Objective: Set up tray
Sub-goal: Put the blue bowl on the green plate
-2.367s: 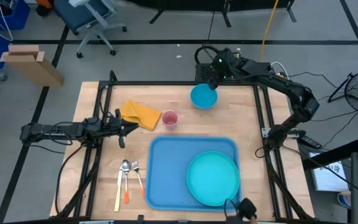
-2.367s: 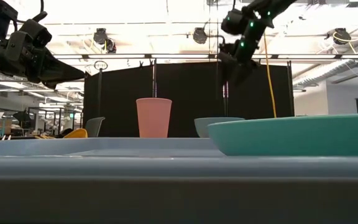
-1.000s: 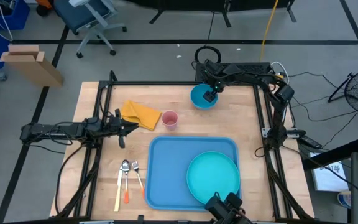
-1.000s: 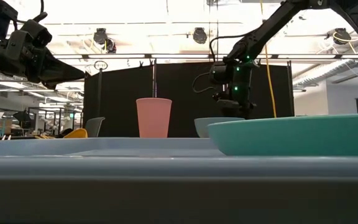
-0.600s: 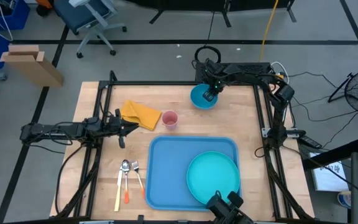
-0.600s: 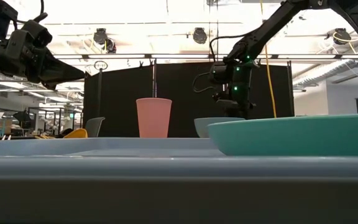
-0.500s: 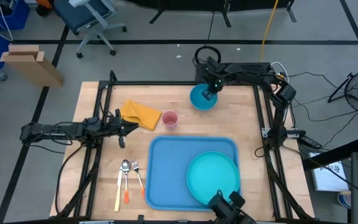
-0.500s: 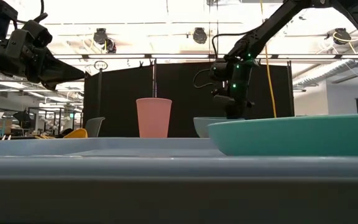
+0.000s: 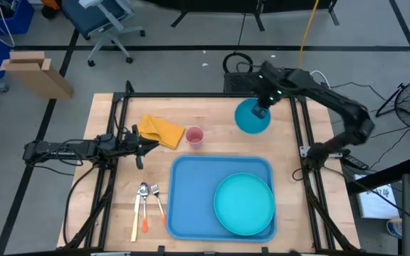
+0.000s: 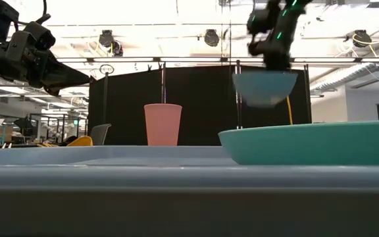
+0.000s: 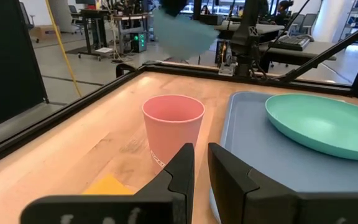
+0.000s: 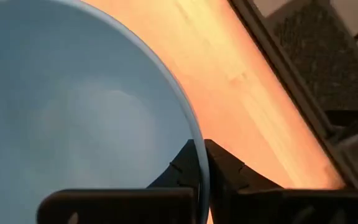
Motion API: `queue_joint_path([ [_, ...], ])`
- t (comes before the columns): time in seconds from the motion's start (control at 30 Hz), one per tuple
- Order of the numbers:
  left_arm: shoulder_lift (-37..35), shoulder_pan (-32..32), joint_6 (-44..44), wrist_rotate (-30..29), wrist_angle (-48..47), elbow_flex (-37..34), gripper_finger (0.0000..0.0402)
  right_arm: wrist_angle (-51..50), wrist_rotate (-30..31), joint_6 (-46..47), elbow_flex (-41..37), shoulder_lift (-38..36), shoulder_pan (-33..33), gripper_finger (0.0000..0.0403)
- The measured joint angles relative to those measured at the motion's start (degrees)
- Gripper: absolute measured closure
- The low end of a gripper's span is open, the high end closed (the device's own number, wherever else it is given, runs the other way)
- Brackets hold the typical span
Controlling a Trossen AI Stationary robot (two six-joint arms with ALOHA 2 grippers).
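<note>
Right wrist view tells the story best: the right gripper (image 12: 199,163) has its two fingers pinched tight on the rim of the blue bowl (image 12: 73,106), one finger inside and one outside the lip. From the low view the bowl (image 10: 265,87) hangs clear in the air, well above the table, and from overhead it sits over the far right part of the tabletop, not over the tray (image 9: 191,192) yet.

The tray lies at the near middle of the table with the teal plate (image 9: 244,204) already sitting on its right half. The pink cup (image 9: 194,136) stands just beyond the tray's far left corner, the yellow napkin (image 9: 159,130) is left of the cup, and the cutlery (image 9: 146,206) lies beside the tray's left edge.

The left gripper (image 11: 199,163) waits at the left edge of the table, aimed at the cup, jaws nearly closed with a thin gap and nothing between them.

So I'd say we're in the bowl-carrying step. Next it probably needs to swing the bowl toward the tray and lower it onto a free patch, likely the left half, keeping it level so the rim grip doesn't slip.
</note>
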Motion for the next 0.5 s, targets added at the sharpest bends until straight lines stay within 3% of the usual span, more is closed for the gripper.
queue_joint_path([
  [0.27,0.0,0.0,0.0,-0.1,1.2,-0.1,0.0353,-9.3,1.8,12.8,0.0,-9.3,19.8,0.0402],
  [0.5,0.0,0.0,0.4,-0.1,1.6,-0.1,0.0353,-8.5,3.5,20.9,0.0,-5.8,43.7,0.0402],
])
